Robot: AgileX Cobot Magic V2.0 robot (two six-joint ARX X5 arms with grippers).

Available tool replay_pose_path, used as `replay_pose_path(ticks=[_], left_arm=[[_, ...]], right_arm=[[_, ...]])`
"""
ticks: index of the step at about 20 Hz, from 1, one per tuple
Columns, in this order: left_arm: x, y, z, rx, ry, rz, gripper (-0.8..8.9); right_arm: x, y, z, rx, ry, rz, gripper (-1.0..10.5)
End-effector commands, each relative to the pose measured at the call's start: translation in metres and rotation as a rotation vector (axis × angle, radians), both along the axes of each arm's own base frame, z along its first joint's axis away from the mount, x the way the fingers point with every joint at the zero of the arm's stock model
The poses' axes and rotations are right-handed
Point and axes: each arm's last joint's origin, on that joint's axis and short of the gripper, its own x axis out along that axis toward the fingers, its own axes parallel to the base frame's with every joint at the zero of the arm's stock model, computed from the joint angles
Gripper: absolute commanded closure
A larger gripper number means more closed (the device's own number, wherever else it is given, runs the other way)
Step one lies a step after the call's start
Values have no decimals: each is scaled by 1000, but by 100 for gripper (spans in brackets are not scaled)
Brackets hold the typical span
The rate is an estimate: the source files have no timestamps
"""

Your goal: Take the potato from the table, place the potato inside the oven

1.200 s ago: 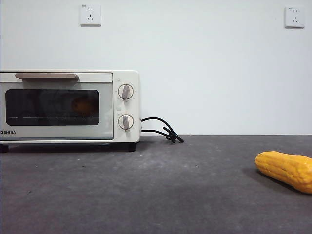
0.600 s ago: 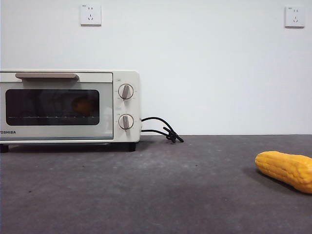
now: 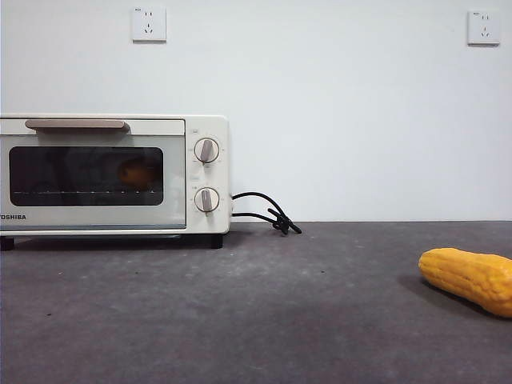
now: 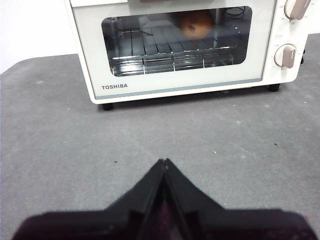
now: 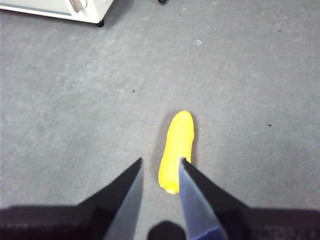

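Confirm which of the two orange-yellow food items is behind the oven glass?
The potato: a smooth round orange-brown shape on the rack inside the closed oven. The other, the long bumpy yellow corn cob, lies out on the table.

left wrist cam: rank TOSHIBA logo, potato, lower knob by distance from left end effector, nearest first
1. TOSHIBA logo, low on the oven door, closest to the left end effector.
2. Lower knob, on the control panel beside the door.
3. Potato, deep inside on the rack.
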Motion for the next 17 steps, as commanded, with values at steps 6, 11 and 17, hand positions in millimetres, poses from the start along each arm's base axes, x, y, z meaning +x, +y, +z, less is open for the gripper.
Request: replay_pose_path(ticks=[6,11,17], left_arm=[[1,0,-3,11,1,3,818],[1,0,-3,11,1,3,818],[1,0,-3,11,1,3,817]], right_arm=[[-5,-14,0,-160,-84,-16,823],[-4,-34,5,-177,-264,-179,823],[5,-40,-29,20,-656,-186,823]])
